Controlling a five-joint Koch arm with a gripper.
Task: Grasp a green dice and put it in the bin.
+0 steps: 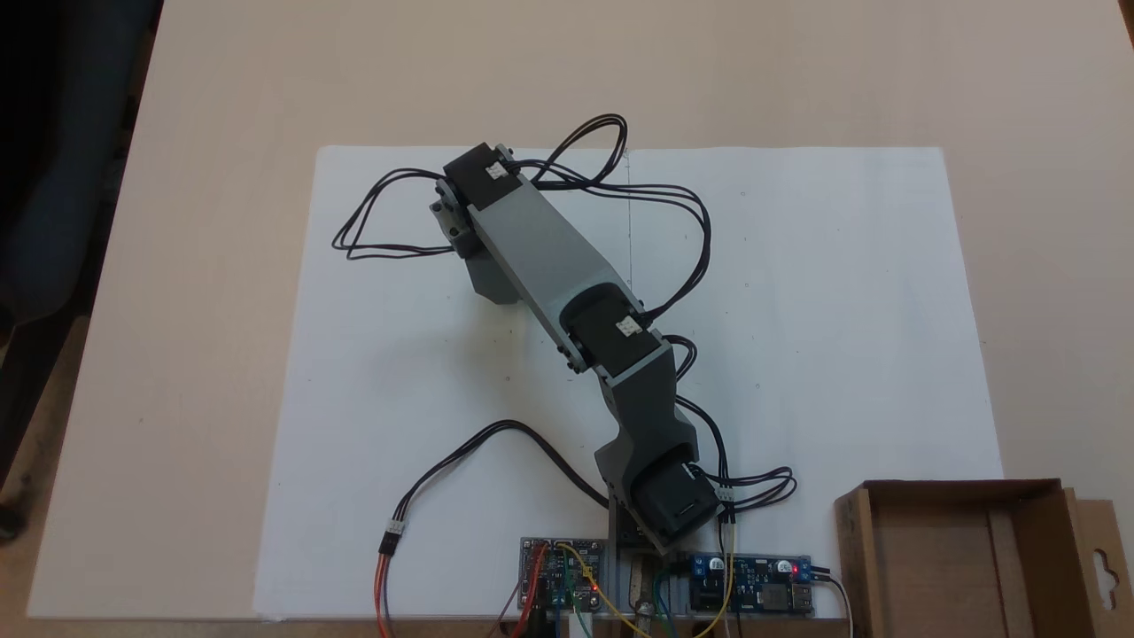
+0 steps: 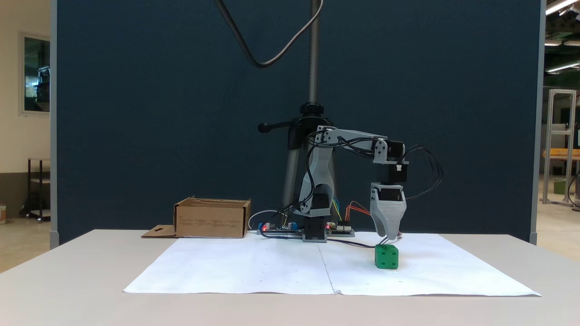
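Observation:
The green dice (image 2: 386, 256) rests on the white paper (image 2: 272, 267), right of the paper's centre crease. My gripper (image 2: 387, 237) points straight down, its tip just above the dice's top face. Its jaws line up one behind the other from this side, so I cannot tell whether it is open or shut. From above, the arm's wrist (image 1: 483, 221) reaches out over the paper's left half and covers what lies beneath it. The bin (image 2: 212, 220) is a brown cardboard box standing beside the arm's base; from above the bin (image 1: 957, 486) sits at the lower right, over the paper's corner.
Circuit boards (image 1: 567, 574) and loose black cables (image 1: 496, 434) lie around the arm's base at the paper's near edge. A camera stand pole (image 2: 312, 54) rises behind the arm. The bin's flap (image 1: 1103, 558) sticks out to its right.

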